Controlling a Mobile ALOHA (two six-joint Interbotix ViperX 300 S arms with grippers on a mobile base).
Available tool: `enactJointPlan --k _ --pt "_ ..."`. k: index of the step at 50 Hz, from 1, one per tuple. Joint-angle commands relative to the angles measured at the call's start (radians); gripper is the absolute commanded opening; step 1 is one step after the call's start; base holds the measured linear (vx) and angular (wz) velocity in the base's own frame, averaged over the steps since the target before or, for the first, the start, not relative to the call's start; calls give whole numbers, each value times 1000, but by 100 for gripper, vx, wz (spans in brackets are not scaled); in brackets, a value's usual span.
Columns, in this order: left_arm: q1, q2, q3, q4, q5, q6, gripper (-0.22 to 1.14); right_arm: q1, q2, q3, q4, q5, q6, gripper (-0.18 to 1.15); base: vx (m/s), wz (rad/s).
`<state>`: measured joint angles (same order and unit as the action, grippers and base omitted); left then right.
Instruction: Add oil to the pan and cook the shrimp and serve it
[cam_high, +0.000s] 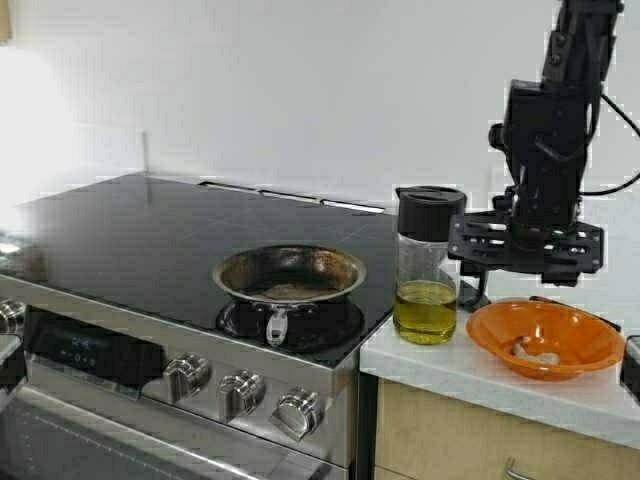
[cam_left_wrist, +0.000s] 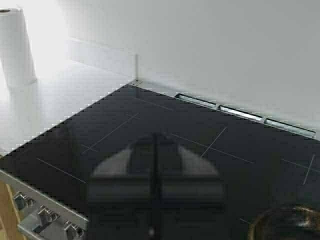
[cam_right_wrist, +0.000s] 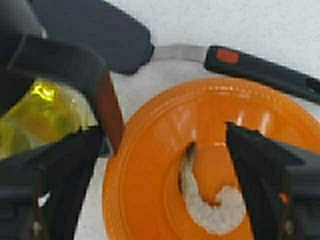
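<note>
While our right gripper (cam_right_wrist: 160, 175) hangs directly above the round orange plastic bowl (cam_high: 545, 338), its jaws stand wide apart and hold nothing, one dark finger (cam_right_wrist: 60, 175) over the bowl's edge nearest the oil and the other on the far side of the shrimp. Inside that bowl lies the small pale whitish-pink curled shrimp (cam_right_wrist: 207, 202), resting on the bowl's floor between the two fingers as the right wrist view shows it. Just beside the bowl, on the pale speckled tabletop (cam_high: 480, 378), stands the tall clear glass oil dispenser with a black lid (cam_high: 427, 265); yellow-green oil fills only its lower part. Behind the bowl, against the tabletop, lies a black spatula with a steel neck and a dark handle bearing a red spot (cam_right_wrist: 220, 55).

On the other side of the oil dispenser from the bowl, the round shallow stainless-steel pan with a brown-stained inside (cam_high: 290, 275) sits on the front burner of the black glass stovetop (cam_high: 150, 240), its short metal handle pointing toward the steel knobs (cam_high: 240, 392).

Our left gripper (cam_left_wrist: 156, 175) hovers above the stovetop, well apart from the bowl, with its jaws closed together and nothing between them. A white paper towel roll (cam_left_wrist: 16, 47) stands far from the bowl, past the stovetop.
</note>
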<state>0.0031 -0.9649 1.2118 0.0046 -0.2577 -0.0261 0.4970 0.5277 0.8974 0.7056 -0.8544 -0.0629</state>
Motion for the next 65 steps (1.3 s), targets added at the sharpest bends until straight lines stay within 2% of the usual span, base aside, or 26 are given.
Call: enactJointPlan --k 1,24,30,35,47,52,60,65 --pt "0 6 -8 -2 -5 -2 3 -32 -3 -41 -28 34 0 103 0 0" --pt "0 6 -6 -2 -3 -3 3 -49 51 -115 -49 64 -2 103 0 0" --pt "0 6 -6 -2 -3 -3 3 -49 52 -123 -49 64 -2 99 0 0" --pt "0 6 -6 -2 -3 -3 3 -49 58 -126 -44 64 -2 84 0 0" --pt "0 6 -5 -2 -2 -3 3 -49 71 -167 -31 114 3 20 0 0" --pt "0 6 -3 -2 -2 -3 3 -49 69 -186 -29 120 2 1 0 0" --pt "2 6 -5 -2 -2 -2 3 -49 57 -195 -29 121 0 8 0 0" --pt "0 6 -5 -2 -2 -3 3 -49 44 -198 -26 132 0 8 0 0"
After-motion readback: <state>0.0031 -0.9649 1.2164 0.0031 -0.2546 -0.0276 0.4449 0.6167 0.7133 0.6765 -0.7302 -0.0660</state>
